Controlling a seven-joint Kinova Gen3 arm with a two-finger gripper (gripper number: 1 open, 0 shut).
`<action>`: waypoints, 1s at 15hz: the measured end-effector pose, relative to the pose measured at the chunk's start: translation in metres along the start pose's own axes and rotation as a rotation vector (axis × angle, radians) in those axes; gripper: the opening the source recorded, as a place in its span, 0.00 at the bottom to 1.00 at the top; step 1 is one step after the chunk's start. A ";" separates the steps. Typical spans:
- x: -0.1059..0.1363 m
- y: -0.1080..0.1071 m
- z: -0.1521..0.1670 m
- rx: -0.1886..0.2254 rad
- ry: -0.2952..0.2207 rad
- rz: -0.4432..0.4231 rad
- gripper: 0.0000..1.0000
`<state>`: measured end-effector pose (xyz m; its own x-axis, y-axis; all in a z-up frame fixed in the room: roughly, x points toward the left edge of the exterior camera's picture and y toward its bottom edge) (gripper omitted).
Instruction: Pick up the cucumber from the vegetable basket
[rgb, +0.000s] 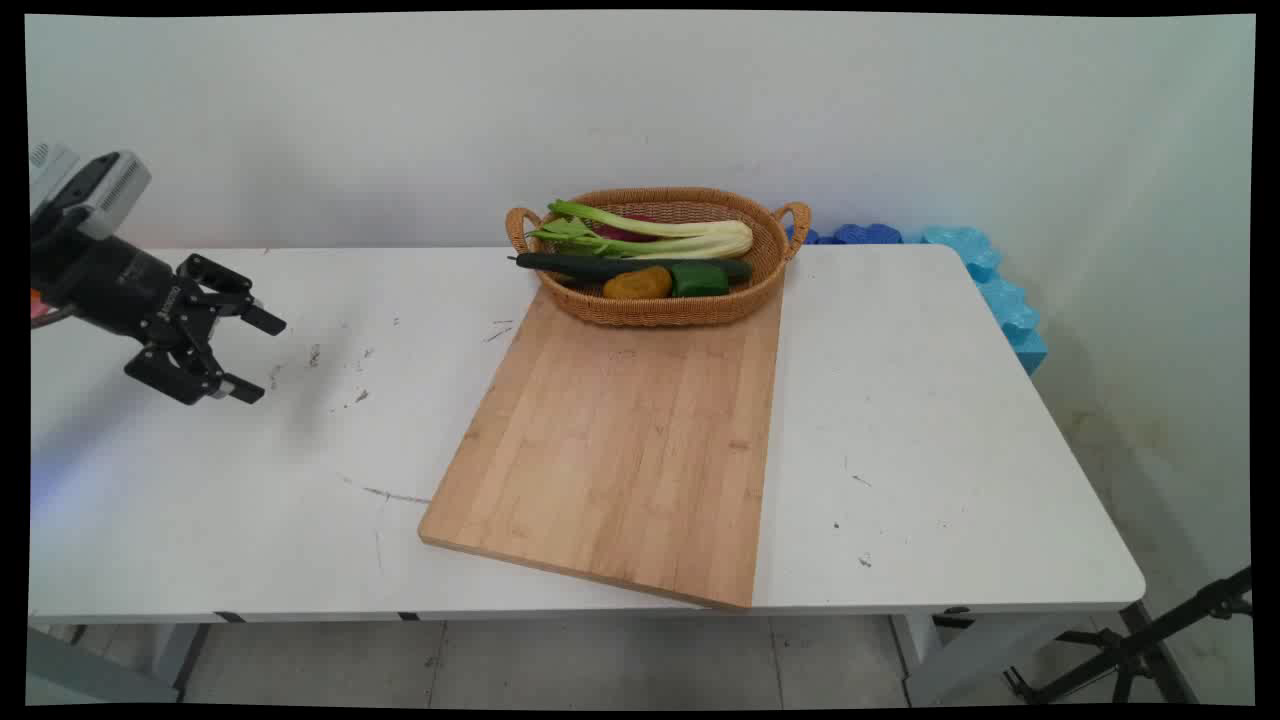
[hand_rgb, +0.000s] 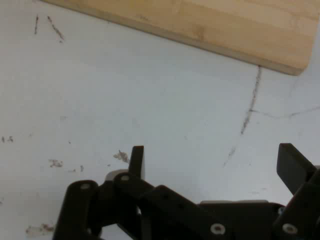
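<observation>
From my remote station I see the gripper (rgb: 250, 357) hanging with jaws spread and empty above the table's (rgb: 950, 450) left side, the cutting board (rgb: 620, 440) well off to its right, long axis running toward the vegetable basket (rgb: 660, 305) at the far edge

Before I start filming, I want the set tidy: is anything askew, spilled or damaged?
The wooden cutting board lies skewed, its near corner past the white table edge. The woven wicker basket sits on its far end. Dark scuffs mark the tabletop. Nothing spilled.
</observation>
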<state>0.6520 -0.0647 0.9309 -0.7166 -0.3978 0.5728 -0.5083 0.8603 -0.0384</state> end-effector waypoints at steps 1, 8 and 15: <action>0.003 -0.002 0.001 0.003 0.000 0.001 1.00; 0.045 -0.020 0.022 0.064 0.008 0.018 1.00; 0.115 -0.048 0.064 0.117 0.027 0.053 1.00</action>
<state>0.5638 -0.1726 0.9460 -0.7319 -0.3428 0.5889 -0.5235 0.8361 -0.1639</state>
